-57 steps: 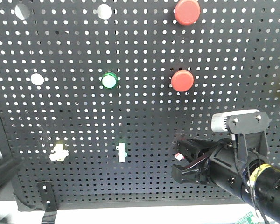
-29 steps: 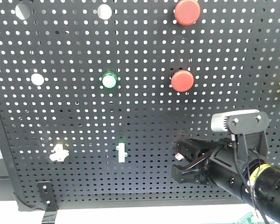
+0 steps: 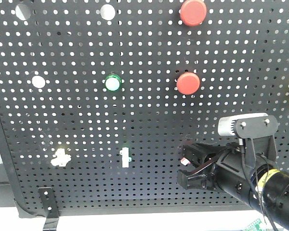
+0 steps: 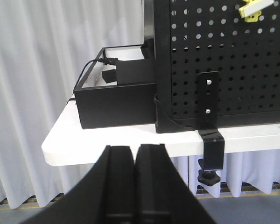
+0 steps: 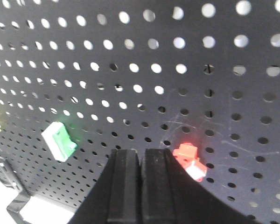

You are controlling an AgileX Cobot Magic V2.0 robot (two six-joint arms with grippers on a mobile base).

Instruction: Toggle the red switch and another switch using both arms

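The red switch (image 3: 183, 159) sits low on the black pegboard (image 3: 86, 110), with its white lever showing. My right gripper (image 3: 188, 166) is right against it and covers part of it. In the right wrist view, the right gripper (image 5: 141, 152) is shut with nothing in it, and the red switch (image 5: 188, 157) lies just right of its fingertips. The pale yellow switch (image 3: 60, 158) is at the lower left of the board. In the left wrist view, the left gripper (image 4: 135, 149) is shut and empty, held off the board below the table edge, with the yellow switch (image 4: 254, 7) far up to the right.
A green-and-white toggle (image 3: 125, 157) stands between the two switches. Two round red buttons (image 3: 188, 83) and a green lamp (image 3: 112, 82) are higher up. A black clamp bracket (image 4: 209, 105) holds the board to the white table (image 4: 84, 149). A black box (image 4: 116, 100) stands behind the board.
A dark arm shape at the lower left of the front view one second ago is gone from that view. The right arm has barely moved.
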